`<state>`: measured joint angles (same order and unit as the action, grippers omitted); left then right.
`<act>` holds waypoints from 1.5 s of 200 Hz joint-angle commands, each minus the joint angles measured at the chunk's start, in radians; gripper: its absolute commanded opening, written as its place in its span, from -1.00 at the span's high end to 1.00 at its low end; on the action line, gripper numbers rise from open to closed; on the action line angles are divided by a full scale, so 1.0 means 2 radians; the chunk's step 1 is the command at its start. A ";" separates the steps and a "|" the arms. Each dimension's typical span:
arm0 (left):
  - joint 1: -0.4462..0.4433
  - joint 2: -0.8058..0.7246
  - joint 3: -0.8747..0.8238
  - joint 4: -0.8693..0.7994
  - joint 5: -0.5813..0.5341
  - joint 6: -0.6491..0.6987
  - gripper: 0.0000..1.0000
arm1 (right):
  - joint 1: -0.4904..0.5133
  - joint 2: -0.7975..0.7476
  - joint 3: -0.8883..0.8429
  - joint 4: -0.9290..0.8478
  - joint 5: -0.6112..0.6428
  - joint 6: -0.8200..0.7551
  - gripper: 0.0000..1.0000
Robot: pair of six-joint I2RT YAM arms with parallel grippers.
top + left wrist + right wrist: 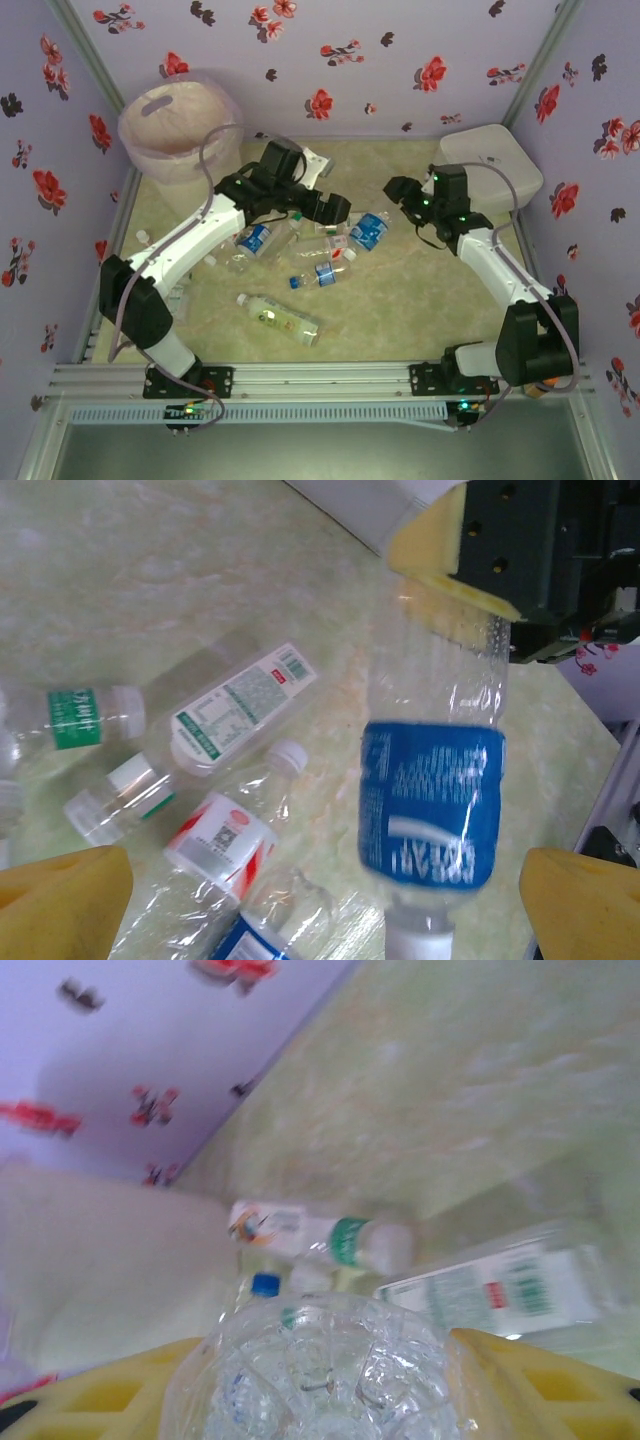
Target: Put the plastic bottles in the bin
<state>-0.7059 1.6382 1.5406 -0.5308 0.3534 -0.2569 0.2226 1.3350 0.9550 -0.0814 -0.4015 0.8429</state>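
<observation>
We log the right hand (330, 1400) clamped on a blue-label bottle (432, 810). Left hand (320, 910) gapes wide over loose bottles (220, 845) on the counter (150, 570); bin (175, 150) stands back left.

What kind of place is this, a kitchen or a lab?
Probably a robot test cell: floral-papered walls box in a small table, two arms are bolted to a metal rail at its near edge, and the right gripper holds a plastic bottle, with a lined bin in the corner.
</observation>
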 commanded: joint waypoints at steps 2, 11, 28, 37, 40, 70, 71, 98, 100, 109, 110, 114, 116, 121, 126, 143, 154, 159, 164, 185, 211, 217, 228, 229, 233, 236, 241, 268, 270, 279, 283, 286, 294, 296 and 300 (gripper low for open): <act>-0.006 0.011 0.013 0.012 -0.002 -0.008 -0.99 | 0.038 0.006 0.036 0.023 -0.048 -0.063 0.60; -0.006 0.008 0.004 0.021 -0.005 -0.013 -1.00 | 0.050 0.008 0.040 0.027 -0.047 -0.068 0.60; -0.007 0.003 -0.012 0.048 0.013 -0.031 -1.00 | 0.061 0.012 0.040 0.050 -0.048 -0.057 0.60; -0.008 0.002 -0.021 0.066 0.023 -0.043 -0.99 | 0.064 0.015 0.040 0.062 -0.050 -0.047 0.60; -0.009 0.002 -0.024 0.071 0.023 -0.048 -1.00 | 0.065 0.015 0.040 0.066 -0.051 -0.044 0.60; -0.024 0.008 -0.043 0.121 0.021 -0.092 -1.00 | 0.072 0.011 0.020 0.118 -0.049 -0.027 0.60; -0.024 0.009 -0.043 0.122 0.021 -0.092 -1.00 | 0.072 0.011 0.019 0.119 -0.048 -0.027 0.60; -0.037 0.018 -0.042 0.127 0.023 -0.095 -0.99 | 0.072 0.011 0.019 0.130 -0.044 -0.019 0.58; -0.038 0.019 -0.042 0.127 0.024 -0.096 -1.00 | 0.072 0.012 0.020 0.131 -0.044 -0.017 0.58; -0.041 0.022 -0.040 0.128 0.027 -0.097 -1.00 | 0.072 0.015 0.021 0.136 -0.044 -0.012 0.56; -0.041 0.022 -0.040 0.128 0.027 -0.097 -1.00 | 0.072 0.015 0.022 0.136 -0.044 -0.011 0.56; -0.042 0.023 -0.039 0.128 0.027 -0.098 -0.99 | 0.072 0.016 0.021 0.137 -0.044 -0.009 0.55; -0.043 0.025 -0.039 0.128 0.027 -0.098 -0.99 | 0.073 0.016 0.021 0.139 -0.045 -0.009 0.55; -0.045 0.026 -0.039 0.127 0.027 -0.097 -0.97 | 0.072 0.017 0.022 0.143 -0.045 -0.006 0.54; -0.047 0.027 -0.040 0.127 0.026 -0.096 -0.94 | 0.072 0.019 0.022 0.146 -0.045 -0.004 0.53; -0.047 0.027 -0.047 0.131 0.015 -0.097 -0.77 | 0.072 0.023 0.028 0.144 -0.044 -0.003 0.50; -0.048 0.026 -0.045 0.128 0.011 -0.094 -0.65 | 0.073 0.025 0.030 0.143 -0.044 -0.001 0.47; -0.048 0.026 -0.044 0.126 0.009 -0.092 -0.59 | 0.072 0.026 0.031 0.142 -0.043 -0.001 0.46; -0.047 0.025 -0.043 0.125 0.009 -0.092 -0.51 | 0.072 0.025 0.031 0.143 -0.042 -0.001 0.45; -0.047 0.021 -0.046 0.126 0.004 -0.092 -0.20 | 0.072 0.024 0.029 0.140 -0.040 0.000 0.30; -0.047 0.022 -0.047 0.132 0.002 -0.091 0.02 | 0.072 0.018 0.028 0.129 -0.032 -0.005 -0.10; -0.048 0.023 -0.046 0.131 0.003 -0.090 0.03 | 0.073 0.017 0.030 0.120 -0.027 -0.007 -0.20; -0.048 0.023 -0.045 0.129 0.002 -0.089 0.03 | 0.071 0.013 0.038 0.088 -0.013 -0.014 -0.37; -0.048 0.023 -0.045 0.129 0.002 -0.089 0.03 | 0.072 0.013 0.039 0.085 -0.011 -0.015 -0.38; -0.048 0.022 -0.045 0.128 0.002 -0.088 0.03 | 0.071 0.011 0.043 0.071 -0.005 -0.021 -0.43; -0.047 0.022 -0.046 0.128 0.001 -0.088 0.03 | 0.071 0.010 0.046 0.060 -0.001 -0.024 -0.48; -0.047 0.021 -0.047 0.127 0.001 -0.088 0.03 | 0.072 0.007 0.049 0.042 0.009 -0.031 -0.54; -0.047 0.017 -0.054 0.126 -0.015 -0.083 0.03 | 0.063 -0.020 0.056 -0.017 0.050 -0.058 -0.96; -0.047 0.017 -0.054 0.126 -0.015 -0.083 0.03 | 0.061 -0.023 0.057 -0.021 0.053 -0.060 -0.98; -0.047 0.018 -0.052 0.124 -0.017 -0.082 0.03 | 0.053 -0.036 0.058 -0.037 0.062 -0.068 -0.99; -0.047 0.019 -0.050 0.121 -0.017 -0.081 0.03 | 0.048 -0.043 0.059 -0.043 0.064 -0.074 -0.99; -0.047 0.020 -0.048 0.119 -0.017 -0.080 0.03 | 0.043 -0.046 0.060 -0.048 0.068 -0.078 -0.99; -0.047 0.020 -0.039 0.106 -0.018 -0.078 0.03 | 0.029 -0.059 0.062 -0.063 0.081 -0.085 -0.99; -0.047 0.020 -0.036 0.102 -0.019 -0.077 0.03 | 0.026 -0.061 0.063 -0.065 0.084 -0.087 -0.99; -0.047 0.020 -0.030 0.093 -0.019 -0.074 0.03 | 0.019 -0.067 0.064 -0.073 0.089 -0.091 -0.99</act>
<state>-0.7971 1.6840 1.4403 -0.3061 0.3470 -0.4355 0.3317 1.2873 1.0348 -0.0998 -0.3405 0.7380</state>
